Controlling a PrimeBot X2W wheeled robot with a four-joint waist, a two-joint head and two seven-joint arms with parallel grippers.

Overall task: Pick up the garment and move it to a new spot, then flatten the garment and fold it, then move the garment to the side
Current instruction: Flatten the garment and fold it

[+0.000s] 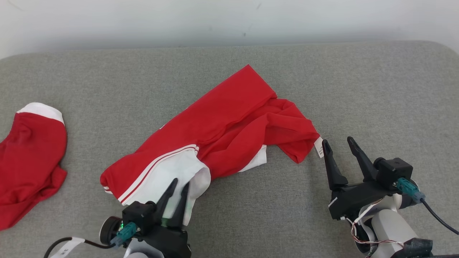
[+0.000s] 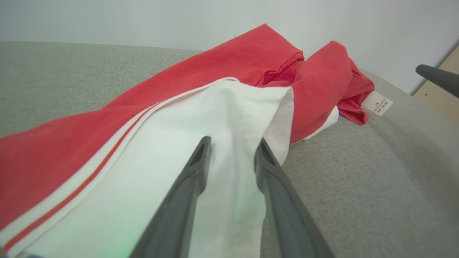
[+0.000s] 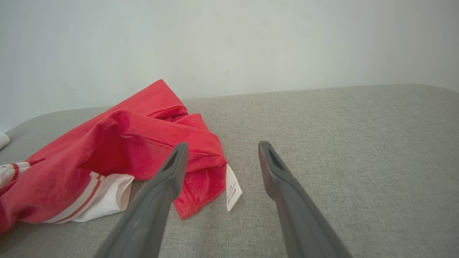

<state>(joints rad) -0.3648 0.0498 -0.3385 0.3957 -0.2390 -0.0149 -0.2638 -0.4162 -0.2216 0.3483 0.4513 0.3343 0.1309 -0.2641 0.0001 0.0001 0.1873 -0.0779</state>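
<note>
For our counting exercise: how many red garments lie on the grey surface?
2. One red-and-white garment lies in the middle; another red garment lies at the left edge, partly out of frame.

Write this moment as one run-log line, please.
stage: before pick-up | left gripper: open, astride white part of garment | right gripper: open, beside label | garment: crumpled, on grey surface

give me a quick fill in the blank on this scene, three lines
The left gripper sits over the garment's ____ panel.
The right gripper sits with jaws ____ beside the label.
A second red garment lies at the robot's far ____.
Missing words: white; open; left.
</note>
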